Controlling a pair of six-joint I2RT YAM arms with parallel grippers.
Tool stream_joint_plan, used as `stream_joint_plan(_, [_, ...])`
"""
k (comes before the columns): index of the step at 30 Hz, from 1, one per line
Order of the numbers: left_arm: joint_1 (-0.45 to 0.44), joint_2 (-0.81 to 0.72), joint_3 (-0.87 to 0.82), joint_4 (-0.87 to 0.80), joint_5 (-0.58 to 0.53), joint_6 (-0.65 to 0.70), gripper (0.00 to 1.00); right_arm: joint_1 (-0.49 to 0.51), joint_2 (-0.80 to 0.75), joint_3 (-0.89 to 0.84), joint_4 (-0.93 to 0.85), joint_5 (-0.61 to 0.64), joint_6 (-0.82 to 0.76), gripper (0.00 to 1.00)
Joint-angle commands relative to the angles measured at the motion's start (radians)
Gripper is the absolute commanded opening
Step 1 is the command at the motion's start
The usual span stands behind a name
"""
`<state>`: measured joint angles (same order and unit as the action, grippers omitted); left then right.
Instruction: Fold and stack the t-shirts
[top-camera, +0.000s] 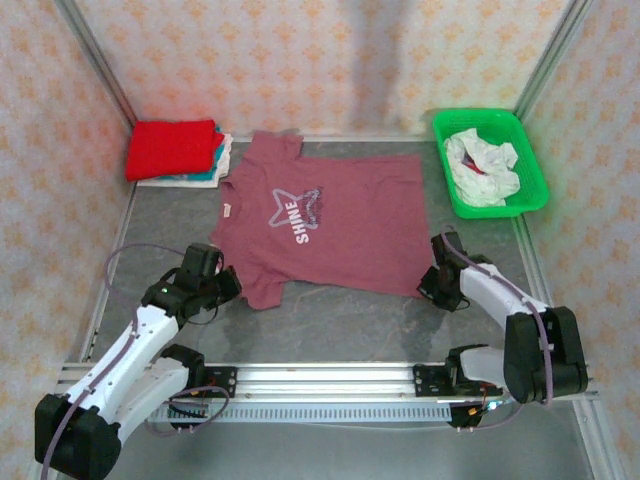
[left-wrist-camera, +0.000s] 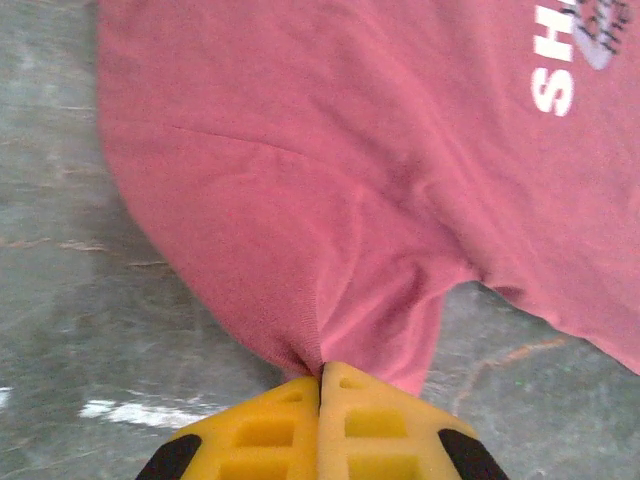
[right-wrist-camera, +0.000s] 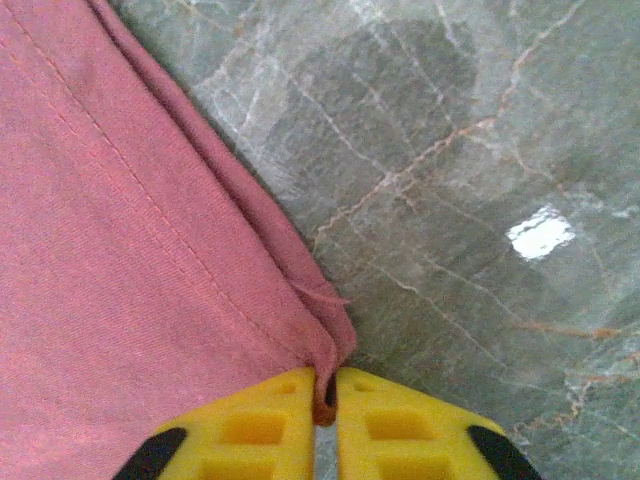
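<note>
A maroon t-shirt (top-camera: 330, 225) with a white star and "SHINE" print lies spread flat on the table, its neck toward the left. My left gripper (top-camera: 228, 283) is shut on its near sleeve (left-wrist-camera: 330, 310), the cloth puckering into the yellow fingers (left-wrist-camera: 385, 425). My right gripper (top-camera: 436, 283) is closing on the near hem corner (right-wrist-camera: 325, 345) of the same maroon t-shirt (right-wrist-camera: 110, 290). At the back left lies a pile with a bright red t-shirt (top-camera: 172, 148) on top, teal and white cloth showing beneath.
A green plastic basket (top-camera: 531, 160) at the back right holds crumpled white cloth (top-camera: 482, 166). The grey marbled table (top-camera: 340, 320) is bare between the shirt and the metal rail (top-camera: 330, 380) at the near edge. Patterned walls enclose three sides.
</note>
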<state>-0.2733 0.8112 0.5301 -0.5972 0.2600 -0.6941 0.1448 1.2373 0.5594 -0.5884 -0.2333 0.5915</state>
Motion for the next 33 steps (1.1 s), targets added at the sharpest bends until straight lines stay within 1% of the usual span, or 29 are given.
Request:
stream_joint_plan(1, [-0.005,-0.030,0.015,0.012,0.038,0.054,0.00,0.005,-0.039,-0.011,0.061,0.006,-0.006,0.06])
stream_joint_plan(4, [-0.004,-0.087,0.032,-0.042,0.023,0.037,0.00,0.004,-0.063,0.011,0.015,0.016,-0.018,0.00])
stream_joint_plan(10, [-0.004,-0.259,0.031,-0.121,0.005,-0.024,0.00,0.006,-0.136,-0.003,-0.009,-0.001,-0.010,0.00])
stream_joint_plan(12, [-0.005,-0.307,0.017,-0.126,0.030,-0.033,0.00,0.005,-0.168,-0.006,-0.027,0.004,-0.004,0.00])
stream_joint_plan(15, [-0.006,-0.340,0.010,-0.163,0.065,-0.044,0.00,0.005,-0.229,-0.010,-0.045,0.013,-0.003,0.00])
stream_joint_plan(19, [-0.012,-0.377,0.037,-0.201,0.072,-0.073,0.00,0.005,-0.271,0.009,-0.096,0.022,-0.015,0.00])
stream_joint_plan(23, [-0.011,-0.426,0.092,-0.249,0.038,-0.063,0.00,0.005,-0.311,0.037,-0.123,0.008,-0.016,0.00])
stream_joint_plan(26, [-0.012,-0.397,0.134,-0.254,0.023,-0.029,0.00,0.006,-0.320,0.069,-0.138,0.016,-0.029,0.00])
stream_joint_plan(29, [-0.012,-0.294,0.184,-0.269,0.023,0.011,0.00,0.005,-0.310,0.103,-0.146,0.030,-0.041,0.00])
stream_joint_plan(31, [-0.011,-0.226,0.204,-0.270,-0.008,0.030,0.00,0.005,-0.294,0.120,-0.132,0.044,-0.050,0.00])
stream_joint_plan(33, [-0.011,-0.185,0.210,-0.223,-0.042,0.038,0.00,0.005,-0.266,0.149,-0.122,0.058,-0.061,0.00])
